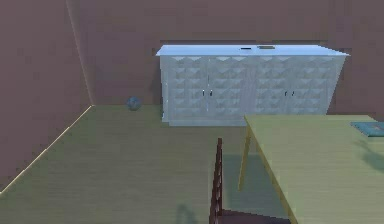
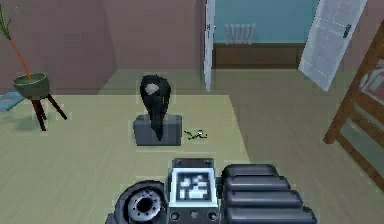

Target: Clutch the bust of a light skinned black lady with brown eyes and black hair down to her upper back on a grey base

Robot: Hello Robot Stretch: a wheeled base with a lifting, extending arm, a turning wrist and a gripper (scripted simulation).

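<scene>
At the arm side view's bottom edge we see a white marker square (image 2: pixel 195 187) and, left of it, a round dark body that we take for the gripper (image 2: pixel 140 204). We cannot make out its far end, so we cannot tell whether it holds anything.

Further up the frame, a little left of centre, the bust (image 2: pixel 155 100) stands upright on its grey base (image 2: pixel 158 131), on what we take for the pale desk (image 2: pixel 265 135). Its long axis runs vertical. It lies up the frame from the gripper and apart from it, with bare desk between. We judge that the coming move turns on reaching outward, up the picture, to meet the bust from the side.

A small green and dark thing (image 2: pixel 196 132) lies just right of the base. Beyond are a potted plant (image 2: pixel 30 86) at the left and a white door (image 2: pixel 330 45) at the upper right.

The forward view adds the desk's corner at lower right, a reddish chair (image 1: pixel 217 185) beside it, and farther off a white sideboard (image 1: pixel 250 85) against the back wall.
</scene>
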